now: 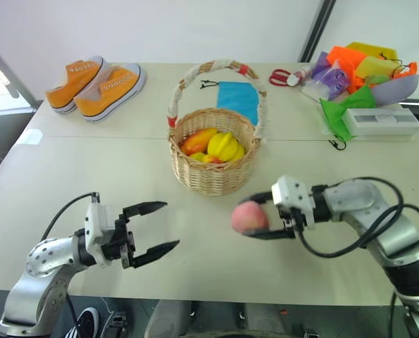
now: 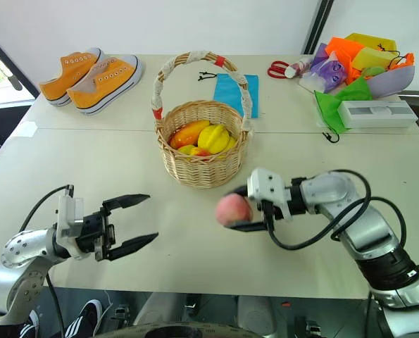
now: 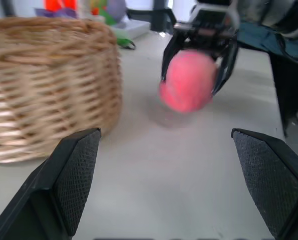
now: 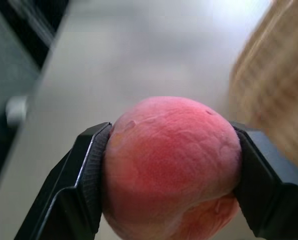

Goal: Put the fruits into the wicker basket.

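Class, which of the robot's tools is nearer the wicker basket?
Right. The right tool, gripping the peach, sits just before the wicker basket; the open left tool lies farther off.

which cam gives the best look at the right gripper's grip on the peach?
Right wrist view: the peach sits clamped between both black fingers, contact on each side plain. The left wrist view shows the right gripper around it from the front, blurred. The eye views show it from above, small, near the wicker basket.

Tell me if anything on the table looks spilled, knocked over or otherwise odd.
Nothing stands out. The wicker basket sits upright with fruits inside, the right hand grips the peach, and the orange sneakers sit side by side.
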Tool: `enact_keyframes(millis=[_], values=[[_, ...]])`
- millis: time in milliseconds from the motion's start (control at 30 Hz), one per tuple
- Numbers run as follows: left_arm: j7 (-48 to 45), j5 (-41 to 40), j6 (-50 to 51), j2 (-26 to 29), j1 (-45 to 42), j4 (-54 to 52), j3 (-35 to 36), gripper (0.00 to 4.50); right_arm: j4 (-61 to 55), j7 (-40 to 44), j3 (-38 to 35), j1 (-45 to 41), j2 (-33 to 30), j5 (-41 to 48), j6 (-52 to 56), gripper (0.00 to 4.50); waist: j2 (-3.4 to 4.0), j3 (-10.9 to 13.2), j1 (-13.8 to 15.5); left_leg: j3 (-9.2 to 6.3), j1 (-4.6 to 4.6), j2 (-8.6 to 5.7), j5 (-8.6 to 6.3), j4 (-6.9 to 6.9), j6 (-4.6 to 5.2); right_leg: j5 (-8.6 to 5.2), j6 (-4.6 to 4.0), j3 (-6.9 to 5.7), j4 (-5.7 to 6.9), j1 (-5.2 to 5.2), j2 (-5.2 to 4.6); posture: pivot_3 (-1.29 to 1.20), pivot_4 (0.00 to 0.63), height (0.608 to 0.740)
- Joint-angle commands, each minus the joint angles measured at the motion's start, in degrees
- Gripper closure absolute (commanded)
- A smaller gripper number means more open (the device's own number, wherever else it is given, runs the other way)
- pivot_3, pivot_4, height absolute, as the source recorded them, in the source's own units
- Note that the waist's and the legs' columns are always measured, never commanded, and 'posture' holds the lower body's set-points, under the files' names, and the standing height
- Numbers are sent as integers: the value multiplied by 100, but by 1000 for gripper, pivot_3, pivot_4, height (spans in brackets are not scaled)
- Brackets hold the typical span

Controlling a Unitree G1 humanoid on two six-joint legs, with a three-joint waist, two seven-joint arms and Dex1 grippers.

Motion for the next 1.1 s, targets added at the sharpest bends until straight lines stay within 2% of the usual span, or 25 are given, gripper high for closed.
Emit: enact_keyframes(millis=[33,67,167,267,367,467,533,567,667,800,900,1000,1100], values=[[272,-30,-97,-63,-105,203,311,0,-217,-842,-476,-681,619,643,386,1541,-3,-2,16,-1,0,1,1,-1,-1,1,0,-1,1,1,2,0,150,740],[339,11,-130,-91,-157,285,348,0,-154,-1069,-513,-928,846,720,460,1541,-5,-3,19,-4,0,1,1,-3,-2,1,1,-3,1,-5,2,0,150,740],[741,100,-211,-270,-493,448,385,0,334,-1911,-120,-1680,1688,-101,-59,1541,-3,-2,15,-4,-1,-3,1,-5,-2,1,2,-3,0,-10,0,0,150,740],[937,296,-282,-404,-659,455,239,0,978,-2335,441,-1906,1912,-1247,-697,1541,-22,-14,19,-5,2,-5,15,-3,-24,3,2,-4,11,-13,2,0,150,740],[1035,318,-250,-465,-709,362,155,0,1463,-2584,556,-2078,2157,-1577,-879,1541,-23,-14,8,-3,1,-14,25,-3,-42,3,2,-2,13,-13,-2,0,150,740],[1093,309,-234,-441,-666,268,141,0,1562,-2439,558,-2017,2156,-1592,-857,200,-22,-13,-1,-2,0,-13,26,-3,-43,4,4,1,20,-17,-2,0,150,740],[1108,284,-221,-421,-623,218,147,0,1517,-2392,590,-1922,2052,-1745,-991,41,-22,-13,-3,-3,0,-11,27,-4,-45,4,3,1,26,-22,0,0,150,740],[1104,265,-205,-412,-596,189,143,0,1449,-2389,527,-1885,2048,-1720,-1011,41,-22,-13,-6,-3,0,-10,27,-4,-45,4,3,1,27,-22,0,0,150,740],[1111,219,-162,-393,-541,86,147,0,720,-2114,-50,-1593,1991,-732,-466,41,-22,-13,-17,-3,0,-10,27,-4,-44,4,3,2,29,-22,1,0,150,740],[1135,195,-114,-376,-568,-6,127,0,7,-2261,-954,-962,1780,233,173,41,-21,-13,5,-4,0,-8,13,-5,-21,3,2,3,31,-17,1,0,150,740],[1194,235,-116,-429,-653,0,97,0,-197,-2180,-1271,-218,1326,172,172,41,-23,-14,37,-5,4,-9,8,-4,-12,3,2,2,27,-15,1,0,150,740],[1275,293,-151,-503,-782,89,43,0,-90,-2835,-1634,11,1470,148,184,41,-19,-12,-7,-2,3,-10,7,-3,-11,3,2,4,24,-12,-1,0,150,740],[1312,337,-130,-531,-949,174,-25,0,123,-3460,-1583,-54,1698,-299,-32,41,-17,-12,-66,14,4,-5,13,-4,-20,2,1,25,64,-17,2,0,150,740]])
